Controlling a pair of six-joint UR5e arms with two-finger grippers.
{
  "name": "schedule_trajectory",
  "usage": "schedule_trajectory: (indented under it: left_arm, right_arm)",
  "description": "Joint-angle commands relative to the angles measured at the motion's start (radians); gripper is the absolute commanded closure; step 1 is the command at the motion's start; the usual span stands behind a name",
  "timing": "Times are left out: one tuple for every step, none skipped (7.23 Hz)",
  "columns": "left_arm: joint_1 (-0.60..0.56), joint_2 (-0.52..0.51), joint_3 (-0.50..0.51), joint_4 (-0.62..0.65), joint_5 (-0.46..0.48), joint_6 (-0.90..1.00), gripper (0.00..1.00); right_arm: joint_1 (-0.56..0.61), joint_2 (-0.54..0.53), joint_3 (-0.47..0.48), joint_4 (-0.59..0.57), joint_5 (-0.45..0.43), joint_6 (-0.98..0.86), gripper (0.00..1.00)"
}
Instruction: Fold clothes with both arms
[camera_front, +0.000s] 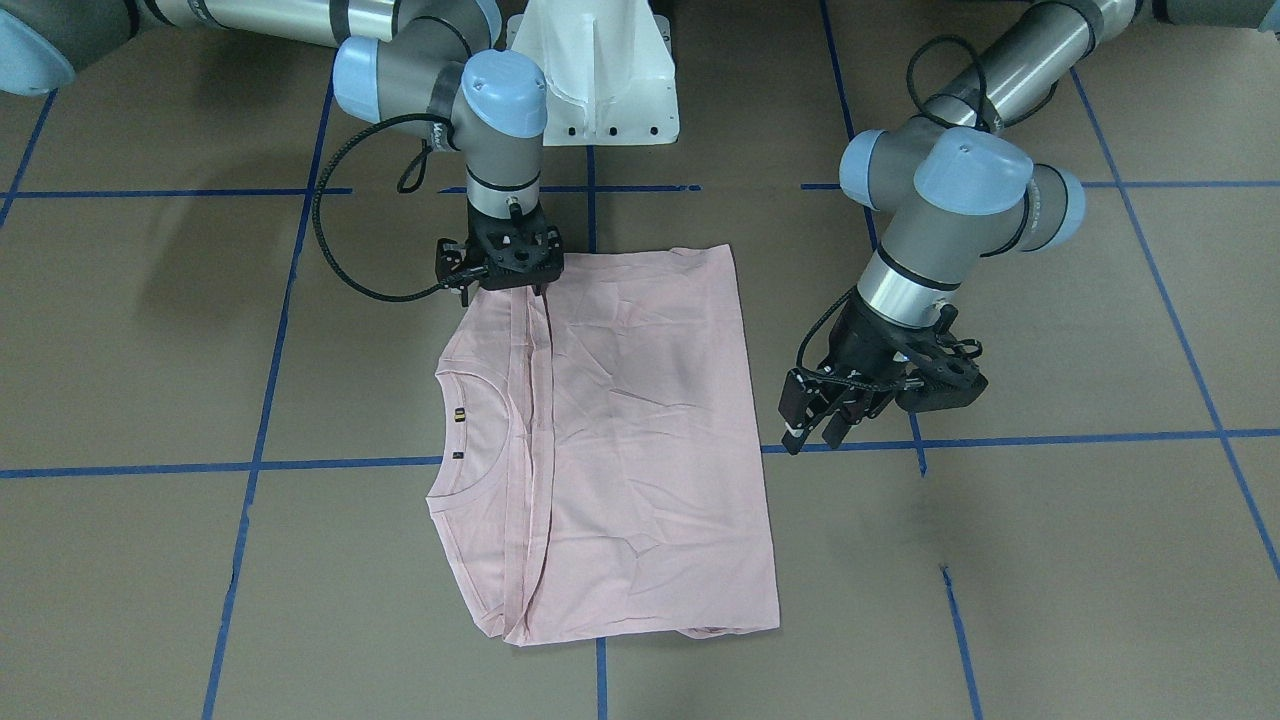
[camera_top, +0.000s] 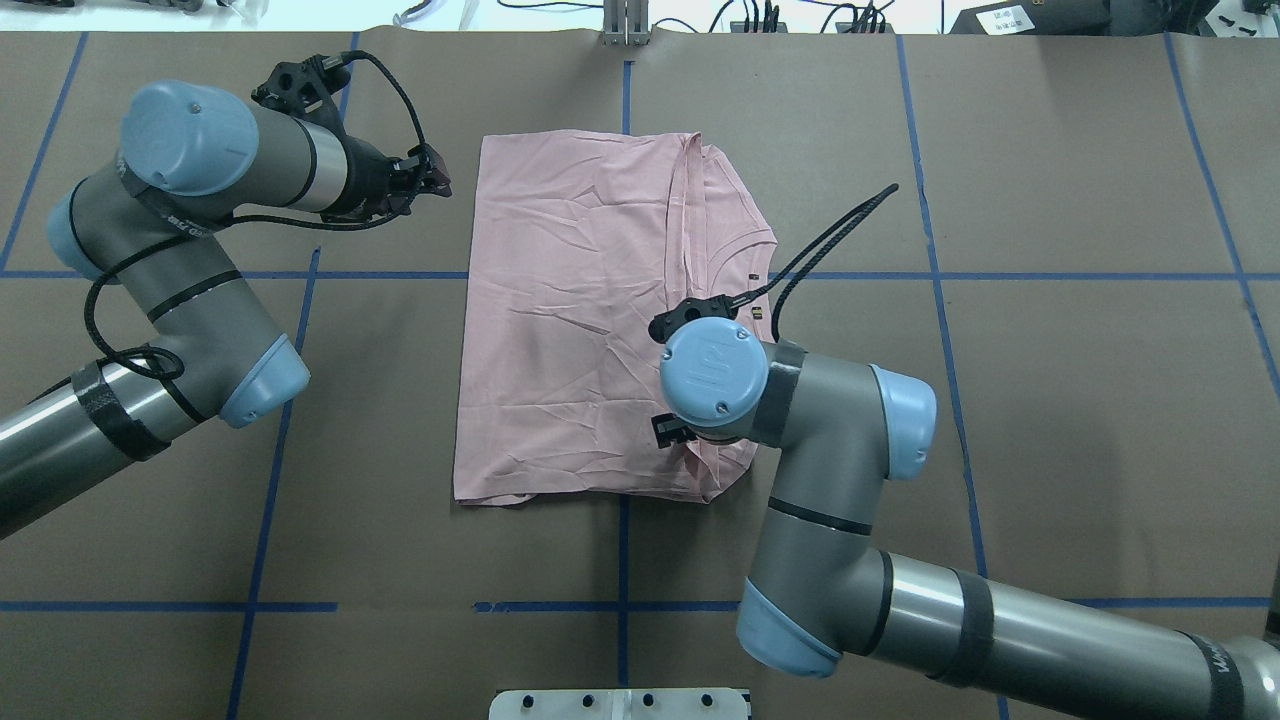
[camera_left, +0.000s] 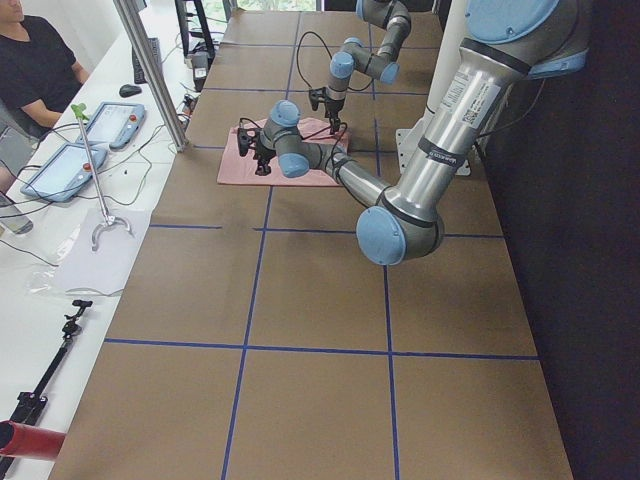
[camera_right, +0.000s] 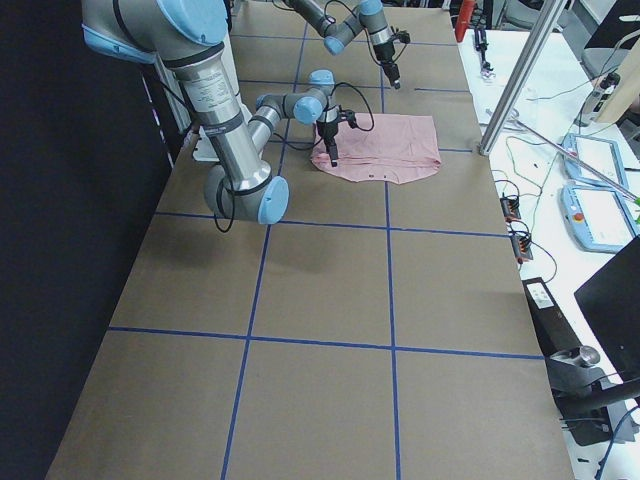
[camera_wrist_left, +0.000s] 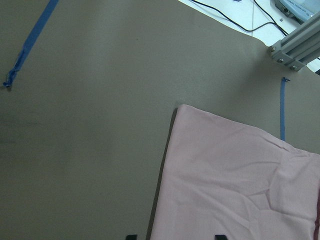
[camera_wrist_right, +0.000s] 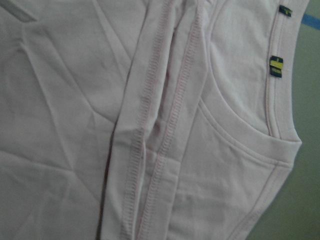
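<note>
Where the right hand (camera_front: 503, 292) points down, the T-shirt (camera_front: 640, 440) lies beneath.

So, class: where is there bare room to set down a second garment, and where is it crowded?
Widest free patch: bare table beyond the T-shirt's neckline side, on the robot's right. Another lies between the T-shirt's near edge and the white base. Crowded: beside the left hand, and around the right hand at the T-shirt's near edge.

Pink T-shirt (camera_front: 640, 420) folded flat, right arm (camera_front: 500, 130) over it, left arm (camera_front: 960, 200) beside
</note>
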Motion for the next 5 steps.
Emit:
schedule_trajectory:
  left_arm:
    - [0.0,0.006,0.0,-0.001,0.0,0.0,0.4]
    - [0.0,0.006,0.0,-0.001,0.0,-0.002,0.4]
    - [0.0,0.006,0.0,-0.001,0.0,-0.002,0.39]
    - [0.0,0.006,0.0,-0.001,0.0,-0.002,0.39]
    - [0.0,0.006,0.0,-0.001,0.0,-0.003,0.39]
  right_arm:
    - [0.006,0.035,-0.069,0.068,0.0,0.013,0.0]
    - [0.015,0.035,-0.08,0.074,0.001,0.01,0.0]
    - [0.023,0.034,-0.08,0.073,0.003,0.001,0.0]
    - [0.03,0.028,-0.079,0.07,0.006,-0.002,0.0]
    - [0.05,0.019,-0.07,0.068,0.016,-0.005,0.0]
